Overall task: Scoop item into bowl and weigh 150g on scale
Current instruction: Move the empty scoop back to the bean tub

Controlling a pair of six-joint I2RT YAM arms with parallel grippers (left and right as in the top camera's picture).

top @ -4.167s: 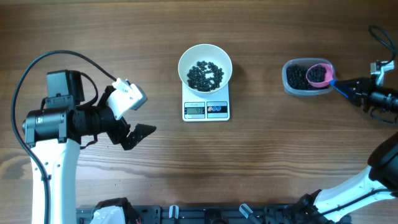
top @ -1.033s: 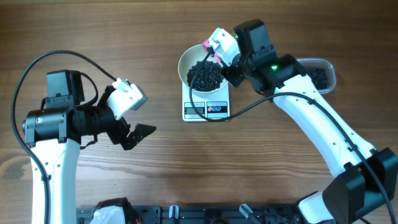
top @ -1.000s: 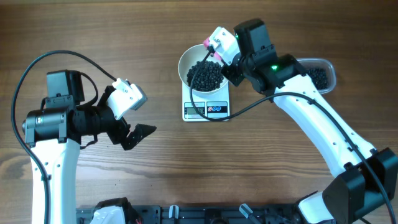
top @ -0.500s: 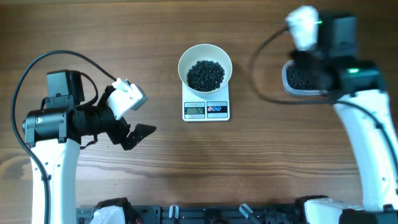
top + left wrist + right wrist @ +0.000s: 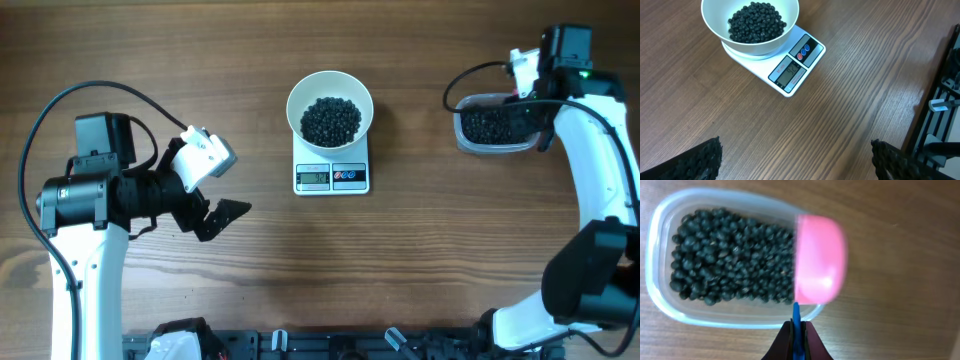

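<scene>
**Beads in bowl on scale; right jaws on scoop over tub**

Bowl [image 5: 293, 105] sits centred on the scale [image 5: 331, 177], mid worktop [image 5: 300, 270]. A heap of black beads [image 5: 331, 120] covers the bowl's bottom, well below the rim. The scale's display and three buttons are on the edge nearest the robot. Digits read about 92 in the left wrist view.

Right side: clear tub [image 5: 740, 321] is near the worktop's right edge, well apart from the scale, with more beads inside. Right jaws are narrow, pinched on the blue handle [image 5: 796, 315] of the pink scoop [image 5: 820, 255]. The scoop's cup is over one end of the tub, partly above the beads and partly past the rim over bare wood. It's blurred, so I can't tell if it's loaded or touching the beads. In the overhead view the scoop is hidden under the right wrist.

Left arm [image 5: 100, 190] is at the left side, well apart from the scale. Left jaws are wide, with nothing between them. The left wrist view shows the bowl and scale ahead.
</scene>
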